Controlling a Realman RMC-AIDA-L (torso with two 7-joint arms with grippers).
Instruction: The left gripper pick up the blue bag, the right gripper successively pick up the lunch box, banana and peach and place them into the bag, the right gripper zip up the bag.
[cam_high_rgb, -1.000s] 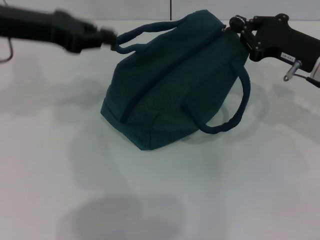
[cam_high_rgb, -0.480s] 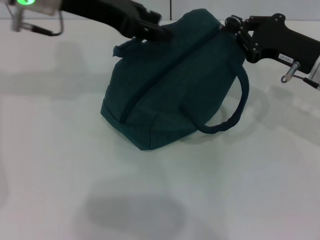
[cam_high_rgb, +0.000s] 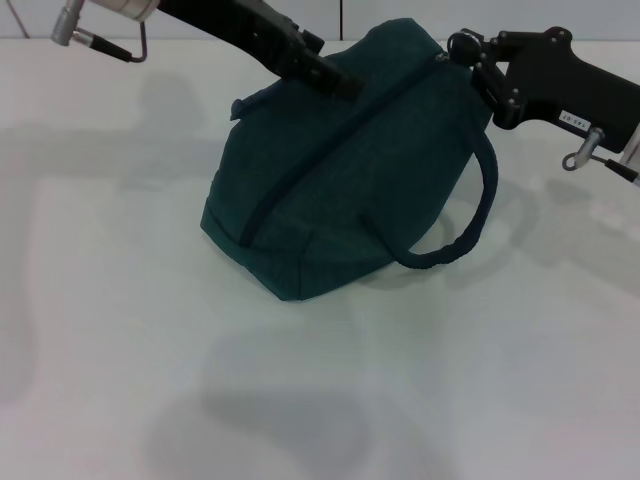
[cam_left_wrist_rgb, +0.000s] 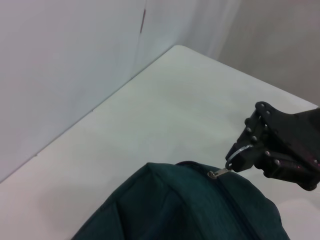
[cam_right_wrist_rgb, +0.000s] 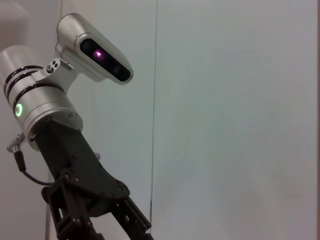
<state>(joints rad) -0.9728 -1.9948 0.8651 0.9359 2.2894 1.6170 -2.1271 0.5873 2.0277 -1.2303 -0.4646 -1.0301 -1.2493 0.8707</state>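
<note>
**Zip end-stop: right claw on the pull, left claw open over the bag top**

I've got the blue bag (cam_high_rgb: 340, 170) sitting on the white table (cam_high_rgb: 110, 330), leaning, zip seam running diagonally up its top face from the near low corner to the far high corner. From the head view the seam reads as closed along its visible length, so I judge the zip step is at or near its end. Lunch box, banana and peach are not visible anywhere; I assume they're inside, but can't confirm.

The right gripper (cam_high_rgb: 462, 50) is at the far high corner of the bag. In the left wrist view its fingertips (cam_left_wrist_rgb: 239, 159) are pinched on the metal ring pull (cam_left_wrist_rgb: 220, 173), which sits right at the end of the zip track. That hold makes sense: the ring is the only thing to drag the slider with.

The left gripper (cam_high_rgb: 330, 80) is open and moving over the upper fabric just beside the seam, near the far handle (cam_high_rgb: 250, 100). I read this as getting ready to brace, so the soft bag doesn't slide or fold under the right arm's pull. Its fingers aren't clamped on fabric.

The near handle (cam_high_rgb: 470, 220) droops loose onto the table.

Risk as I see it: more pull past the stop would just tip the bag.
</note>
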